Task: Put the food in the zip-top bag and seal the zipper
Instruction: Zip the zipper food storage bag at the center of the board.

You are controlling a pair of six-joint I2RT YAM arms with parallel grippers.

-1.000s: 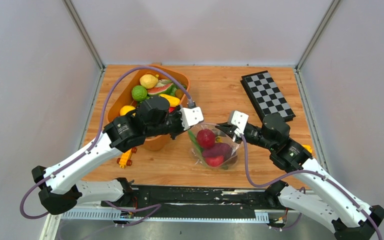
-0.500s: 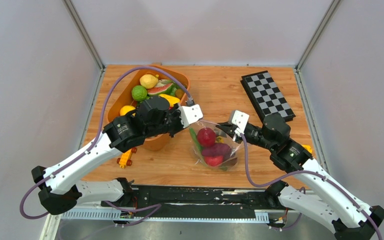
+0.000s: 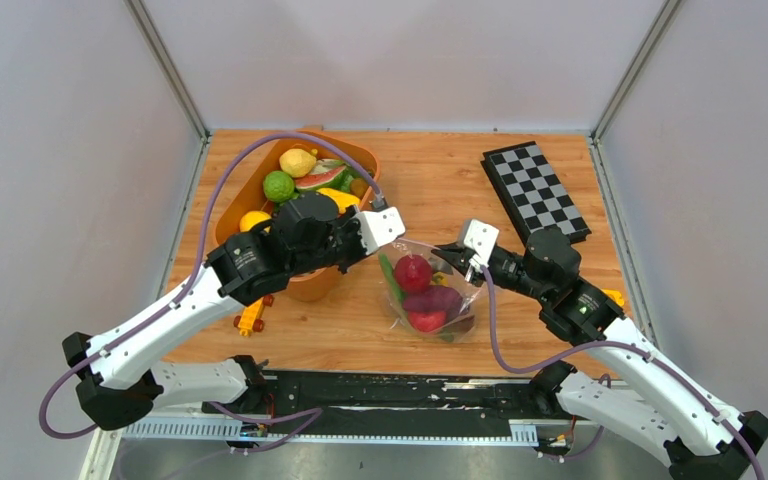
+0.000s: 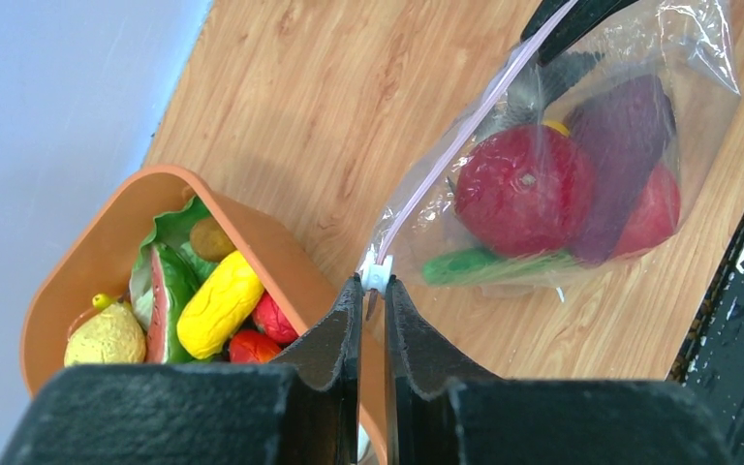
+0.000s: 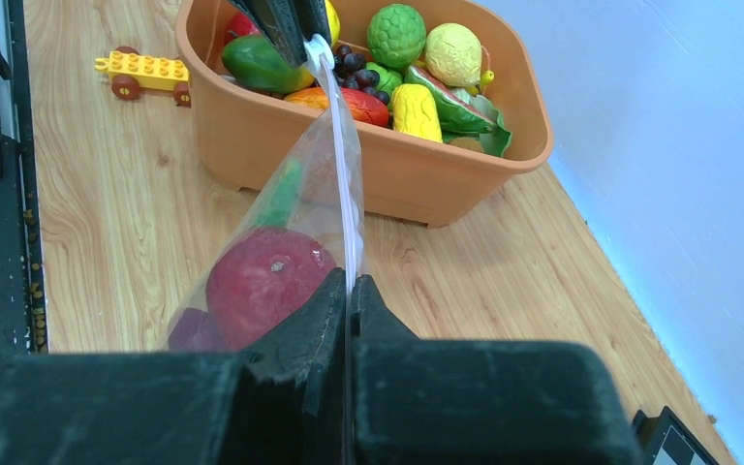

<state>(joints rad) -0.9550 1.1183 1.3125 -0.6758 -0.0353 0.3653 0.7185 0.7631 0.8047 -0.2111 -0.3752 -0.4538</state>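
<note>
Both ends of the clear crinkly bag's (image 4: 697, 48) thin whitish zipper strip (image 4: 465, 143) are pinched, my left pincer (image 4: 372, 291) nine o'clock, right pincer (image 5: 349, 291) three; the left lets go next.

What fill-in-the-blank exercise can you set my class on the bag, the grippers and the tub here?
The left gripper and the right gripper each pinch one end of the zipper, so both are ____.
Inside the zip-top bag, the big round fruit is ____.
The other food sits in the ____ tub.
The checkerboard lies nearer the ____ arm.
Missing words: shut, red, orange, right.
</note>
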